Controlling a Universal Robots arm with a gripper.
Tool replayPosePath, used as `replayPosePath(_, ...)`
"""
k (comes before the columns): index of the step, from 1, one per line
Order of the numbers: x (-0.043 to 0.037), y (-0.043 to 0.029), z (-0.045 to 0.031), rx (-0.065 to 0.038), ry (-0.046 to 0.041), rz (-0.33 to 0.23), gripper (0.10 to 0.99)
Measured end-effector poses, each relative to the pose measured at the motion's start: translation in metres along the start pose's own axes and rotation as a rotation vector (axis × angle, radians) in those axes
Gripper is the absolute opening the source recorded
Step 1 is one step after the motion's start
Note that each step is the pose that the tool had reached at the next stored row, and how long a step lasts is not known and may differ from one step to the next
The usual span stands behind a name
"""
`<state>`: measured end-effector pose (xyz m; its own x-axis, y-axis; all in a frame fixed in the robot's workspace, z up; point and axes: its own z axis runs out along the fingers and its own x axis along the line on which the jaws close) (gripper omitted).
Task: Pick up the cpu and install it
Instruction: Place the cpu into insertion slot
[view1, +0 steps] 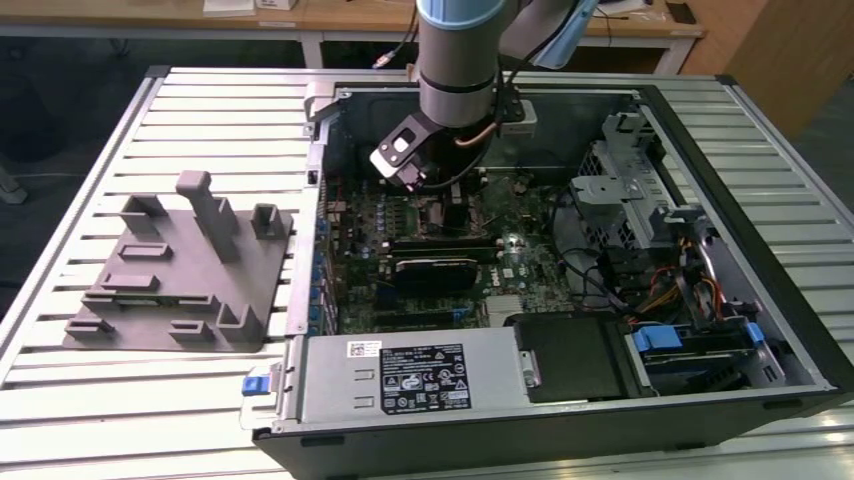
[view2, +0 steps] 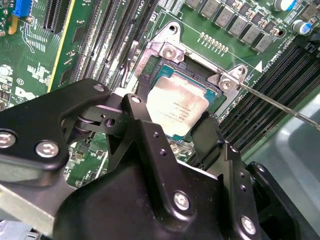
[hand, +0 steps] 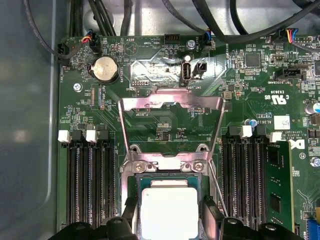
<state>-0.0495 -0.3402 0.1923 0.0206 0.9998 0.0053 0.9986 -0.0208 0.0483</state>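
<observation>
The cpu (view2: 177, 109) is a small square chip with a silvery top, lying level in the black-framed socket (view2: 150, 60) on the green motherboard. In the first wrist view the cpu (hand: 168, 212) sits just below the raised metal load plate (hand: 172, 102). My gripper (view2: 175, 114) is down over the chip, with one black finger (view2: 141, 95) beside one edge and the other finger (view2: 206, 135) beside the opposite edge. The gripper (hand: 168, 215) is open around the cpu. In the exterior view the gripper (view1: 434, 185) reaches down into the open computer case (view1: 694, 130).
Memory slots (hand: 90, 180) flank the socket on both sides, and a thin socket lever (hand: 216, 187) stands beside it. A black block (view1: 434, 262), a power supply (view1: 407, 375) and a drive cage (view1: 627, 190) crowd the case. A grey fixture (view1: 180, 270) lies outside, on the exterior view's left.
</observation>
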Motion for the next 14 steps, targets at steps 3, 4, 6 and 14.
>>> replayPosePath(3, 0.0, 0.0001, -0.0018, 0.0, 0.0, 0.0, 0.616)
replayPosePath(4, 0.0, 0.0001, -0.0028, 0.0, -0.0001, 0.0, 0.616)
replayPosePath(6, 0.0, 0.0002, -0.0054, 0.0, -0.0001, 0.0, 0.616)
replayPosePath(14, 0.0001, 0.0004, -0.0087, 0.0, 0.0004, 0.0, 0.616)
